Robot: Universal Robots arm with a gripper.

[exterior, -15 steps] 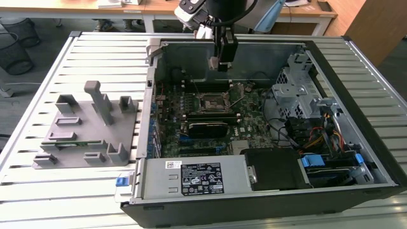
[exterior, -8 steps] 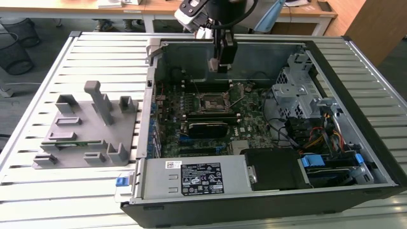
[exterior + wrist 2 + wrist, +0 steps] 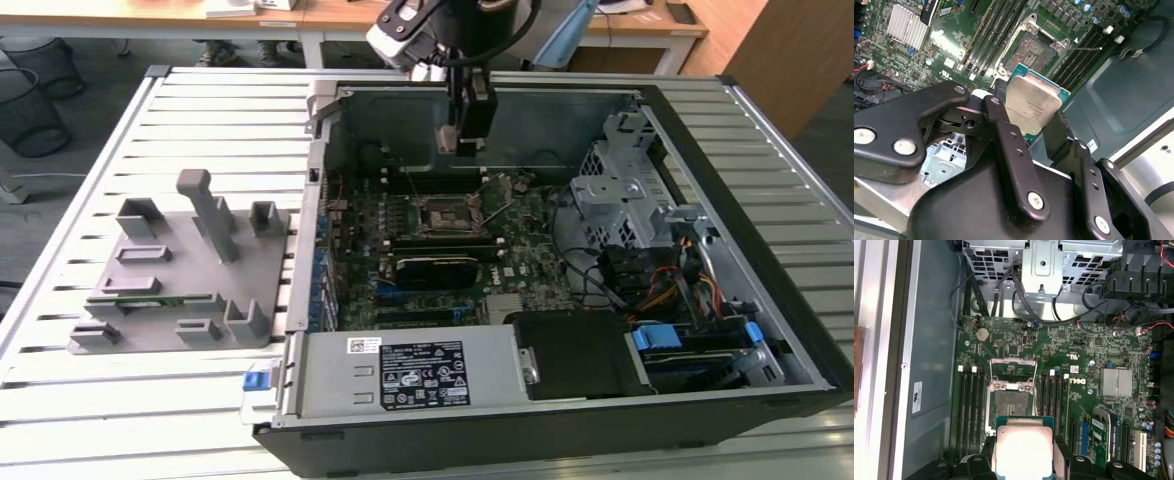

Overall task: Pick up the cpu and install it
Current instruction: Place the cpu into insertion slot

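The black gripper [image 3: 467, 135] hangs over a big open black computer case [image 3: 534, 445]. Its two fingers are closed in tight on the cpu [image 3: 1034, 107], a small flat square chip with a shiny silver top and a green edge. One finger presses on each side of it.

In both wrist views the cpu [image 3: 1024, 450] is up in the air. It does not touch the wide green board [image 3: 1094, 345] below. A dark square socket with a metal rim [image 3: 1011, 400] sits on that board, near the cpu. In the exterior view the chip is probably between the fingertips, but it is too small to be sure.

The case lies on a white metal table made of long slats [image 3: 200, 110]. A grey plastic stand with blocks and posts [image 3: 187, 265] sits on the table at the exterior view's left, well apart from the gripper. Behind the table are light wooden desks [image 3: 334, 15], a grey floor and a black wire bin [image 3: 34, 100].
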